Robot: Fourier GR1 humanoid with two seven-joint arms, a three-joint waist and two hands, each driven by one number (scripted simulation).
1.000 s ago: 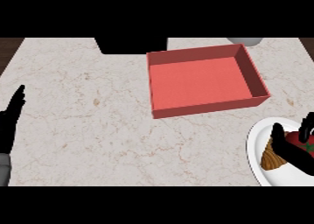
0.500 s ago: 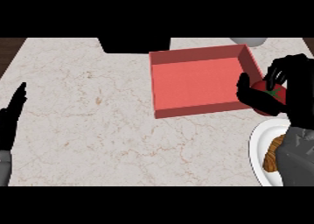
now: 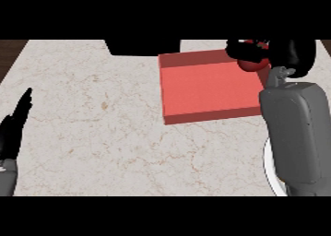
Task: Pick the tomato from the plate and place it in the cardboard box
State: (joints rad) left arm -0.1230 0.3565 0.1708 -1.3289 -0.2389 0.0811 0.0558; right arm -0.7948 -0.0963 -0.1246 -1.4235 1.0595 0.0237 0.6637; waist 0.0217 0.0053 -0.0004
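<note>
Counter [image 3: 99, 120]: pale marble, filling the head view.

Right forearm [image 3: 297, 133]: grey, running from 5 o'clock up toward 1 o'clock. It covers most of the plate.

Box [image 3: 205, 87]: red, open-topped, lying square on the counter at about 1 o'clock from the view's centre. Nothing shows on its floor.

Plate [image 3: 268, 166]: only a strip of white rim shows, at 4 o'clock, just left of my forearm. I cannot see what lies on it.

Left hand [image 3: 11, 131]: at 9 o'clock by the counter's edge, fingers straight and together, resting and holding nothing.

Right hand [image 3: 293, 53]: at 1 o'clock, over the box's far right corner, fingers curled round the tomato.

Tomato [image 3: 251, 64]: red, partly hidden by my fingers, held in the air well apart from the plate. It overlaps the box's far right corner; from this steep view I cannot tell whether it is fully inside the rim line.

Progress, in my judgement: the pick is done and the carry is nearly done. What is left is to bring the tomato a little toward 7 o'clock over the box floor, lower it, and open the hand.

Orientation: the visible part looks round, so I find no long axis. The stem end is partly visible between my fingers, at the tomato's upper right, but I cannot tell exactly which way it points.
</note>
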